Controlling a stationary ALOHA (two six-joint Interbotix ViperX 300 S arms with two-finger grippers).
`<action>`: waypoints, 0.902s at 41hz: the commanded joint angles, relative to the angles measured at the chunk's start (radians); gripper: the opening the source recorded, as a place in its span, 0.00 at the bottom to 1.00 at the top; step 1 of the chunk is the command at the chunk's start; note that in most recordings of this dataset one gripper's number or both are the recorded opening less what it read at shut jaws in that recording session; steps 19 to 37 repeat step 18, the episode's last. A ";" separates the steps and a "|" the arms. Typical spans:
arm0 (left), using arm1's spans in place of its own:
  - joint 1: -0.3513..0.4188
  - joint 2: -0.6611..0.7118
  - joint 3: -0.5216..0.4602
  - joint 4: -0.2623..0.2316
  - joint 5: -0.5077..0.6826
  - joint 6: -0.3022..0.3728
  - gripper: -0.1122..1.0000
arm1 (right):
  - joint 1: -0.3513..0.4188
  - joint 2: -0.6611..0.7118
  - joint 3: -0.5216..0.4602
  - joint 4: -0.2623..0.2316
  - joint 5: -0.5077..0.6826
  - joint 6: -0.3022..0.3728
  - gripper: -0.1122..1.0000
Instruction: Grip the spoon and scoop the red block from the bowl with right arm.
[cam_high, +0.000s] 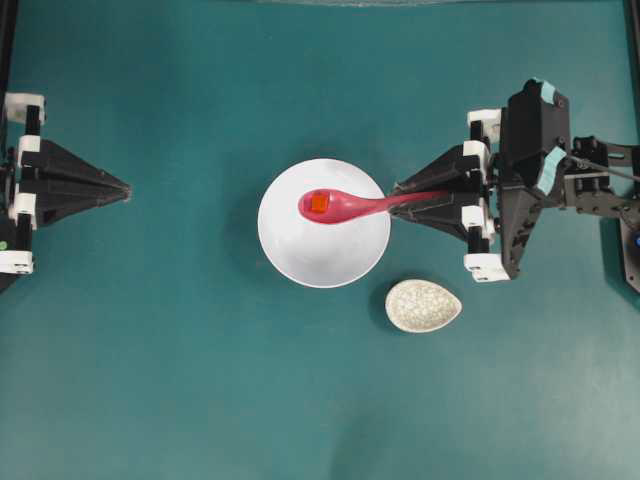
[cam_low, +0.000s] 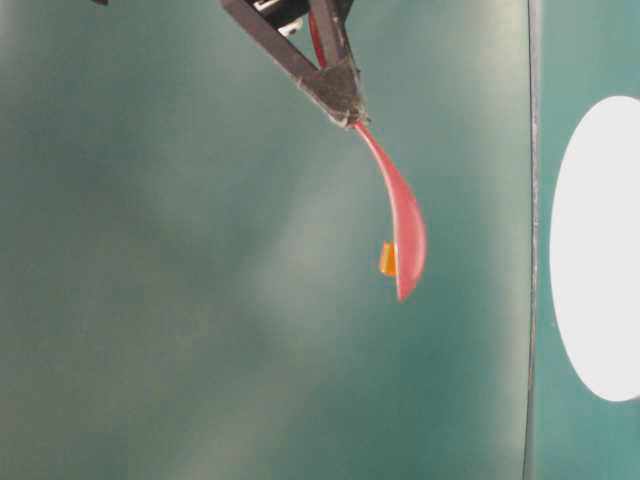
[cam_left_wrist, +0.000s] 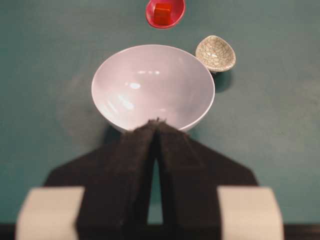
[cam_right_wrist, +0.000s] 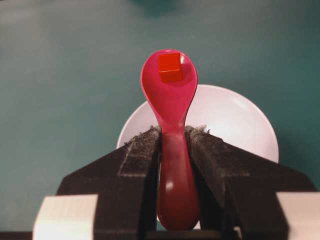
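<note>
Above the white bowl (cam_high: 324, 250), left of my right pincer (cam_high: 400, 193), the red block (cam_high: 318, 204) rides in the glossy spoon (cam_high: 345, 206); I clamp its slippery, stiff handle. The loose, light cube could slide off.

Red block (cam_high: 318, 204) in spoon (cam_high: 345, 206) above bowl (cam_high: 330, 255)

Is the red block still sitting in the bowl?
No, the block sits in the spoon, which the right pincer holds above the empty bowl.
</note>
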 joint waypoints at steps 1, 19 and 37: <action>0.003 0.005 -0.018 0.002 0.005 -0.002 0.10 | 0.002 -0.014 -0.028 0.002 -0.003 0.002 0.32; 0.005 0.003 -0.021 0.002 0.017 -0.002 0.10 | -0.003 -0.014 -0.028 0.002 -0.006 0.002 0.32; 0.005 0.003 -0.021 0.002 0.017 -0.002 0.10 | -0.003 -0.014 -0.028 0.002 -0.006 0.002 0.32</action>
